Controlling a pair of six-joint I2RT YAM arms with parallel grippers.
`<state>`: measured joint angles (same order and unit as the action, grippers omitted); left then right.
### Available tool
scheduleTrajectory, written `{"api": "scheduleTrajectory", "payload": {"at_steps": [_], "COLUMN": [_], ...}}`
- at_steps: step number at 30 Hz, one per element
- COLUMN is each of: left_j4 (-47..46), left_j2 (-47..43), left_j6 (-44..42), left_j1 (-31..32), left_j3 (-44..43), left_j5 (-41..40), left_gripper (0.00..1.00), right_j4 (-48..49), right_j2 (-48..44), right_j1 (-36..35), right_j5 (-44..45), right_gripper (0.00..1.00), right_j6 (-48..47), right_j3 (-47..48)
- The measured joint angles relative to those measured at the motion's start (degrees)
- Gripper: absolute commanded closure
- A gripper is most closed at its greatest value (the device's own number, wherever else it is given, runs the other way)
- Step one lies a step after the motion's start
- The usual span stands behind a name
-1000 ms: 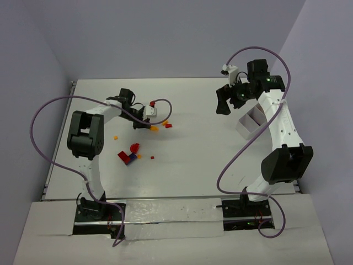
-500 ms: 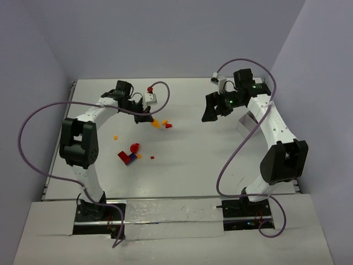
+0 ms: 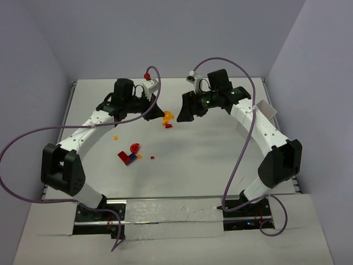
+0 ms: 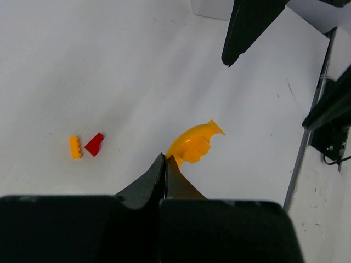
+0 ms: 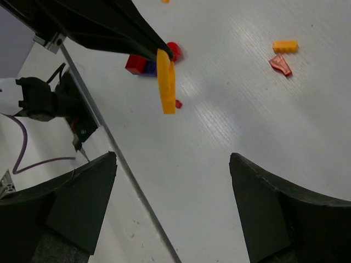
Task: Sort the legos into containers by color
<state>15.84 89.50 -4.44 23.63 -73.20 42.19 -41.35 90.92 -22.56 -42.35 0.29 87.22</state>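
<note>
My left gripper (image 3: 160,114) is shut on a curved orange lego (image 3: 168,116) and holds it above the table; the wrist view shows the piece (image 4: 194,145) sticking out past the closed fingertips (image 4: 174,164). My right gripper (image 3: 185,111) is open and empty, just right of it, and its wrist view shows the held piece (image 5: 165,82) edge-on. A small orange brick (image 4: 74,147) and a red piece (image 4: 94,143) lie on the table below. A red and purple cluster (image 3: 129,154) lies nearer the front. A white container (image 3: 266,108) shows partly behind the right arm.
Tiny orange bits (image 3: 116,137) and a red bit (image 3: 153,158) are scattered around the cluster. The right gripper's black finger (image 4: 247,27) hangs close ahead of the left gripper. The table's front rail (image 5: 104,137) crosses the right wrist view.
My left gripper has moved right and away from the base, carrying the orange lego. My right arm has swung left from the containers to the table's middle, facing the left gripper.
</note>
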Motion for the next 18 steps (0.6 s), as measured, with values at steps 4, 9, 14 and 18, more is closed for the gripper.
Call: {"api": "scheduleTrajectory", "payload": {"at_steps": [4, 9, 14, 18], "left_j4": [-0.97, -1.75, -2.79, -3.24], "left_j2": [-0.16, -0.25, -0.27, -0.27], "left_j6": [5.28, 9.3, 11.32, 11.88], "left_j1": [0.76, 0.96, 1.14, 1.14], "left_j3": [0.19, 0.21, 0.21, 0.21], "left_j5": [-0.83, -0.74, 0.13, 1.12], "left_gripper": [1.0, 1.0, 1.0, 1.0], "right_j4": [1.46, 1.9, 1.8, 1.69], "right_j2": [0.29, 1.71, 4.63, 6.04], "right_j1": [-2.68, -5.18, -5.58, -5.58], "right_j5": [2.09, 3.73, 5.06, 5.46], "right_gripper": [0.14, 0.24, 0.36, 0.53], "right_j6": [0.3, 0.33, -0.55, -1.36], "right_j3": [1.88, 4.1, 6.36, 6.51]}}
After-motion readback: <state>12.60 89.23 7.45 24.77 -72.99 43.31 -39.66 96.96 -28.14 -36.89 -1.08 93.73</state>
